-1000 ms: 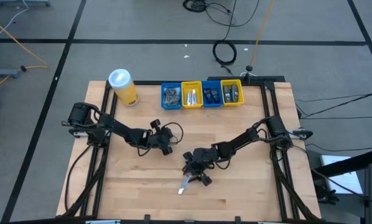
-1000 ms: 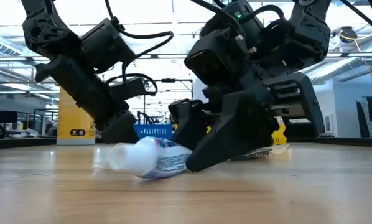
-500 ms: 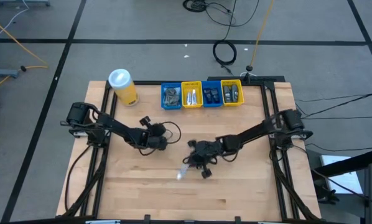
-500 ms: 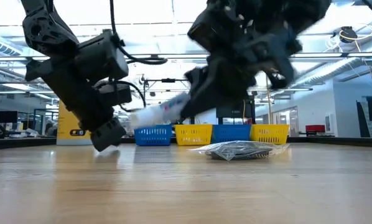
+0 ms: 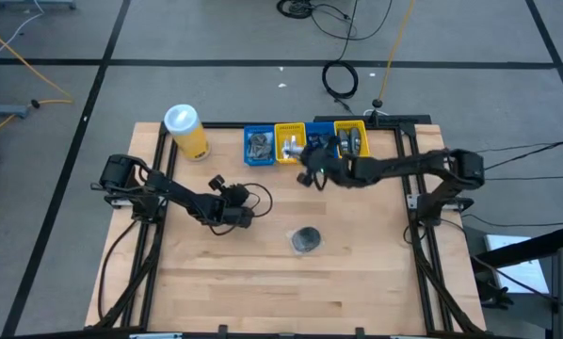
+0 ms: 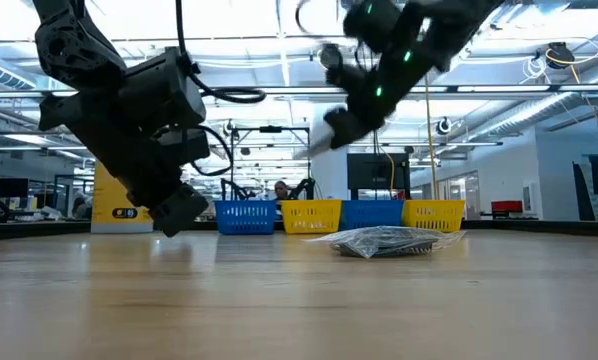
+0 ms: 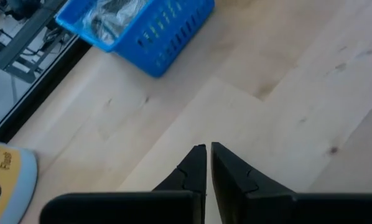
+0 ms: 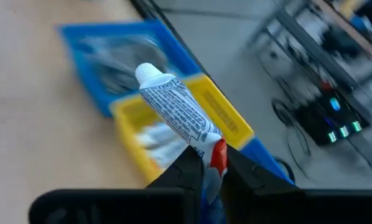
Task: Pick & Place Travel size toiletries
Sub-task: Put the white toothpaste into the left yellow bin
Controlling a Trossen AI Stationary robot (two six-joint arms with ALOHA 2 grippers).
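Since the earlier frame my right gripper (image 8: 211,163), pinching the soft, light tube (image 8: 175,111) by its crimped tail, carries it toward 12 o'clock over the yellow bin (image 8: 226,118); my left gripper (image 7: 208,163) waits, fingers nearly together.

Open tabletop (image 5: 357,273) around foil packet (image 5: 306,239)

1. The left gripper (image 6: 179,212) is hovering just above the table (image 6: 299,300).
2. A silvery grey packet (image 6: 384,241) is lying before the bins (image 6: 334,213).
3. The right gripper (image 6: 324,135) is hanging high.
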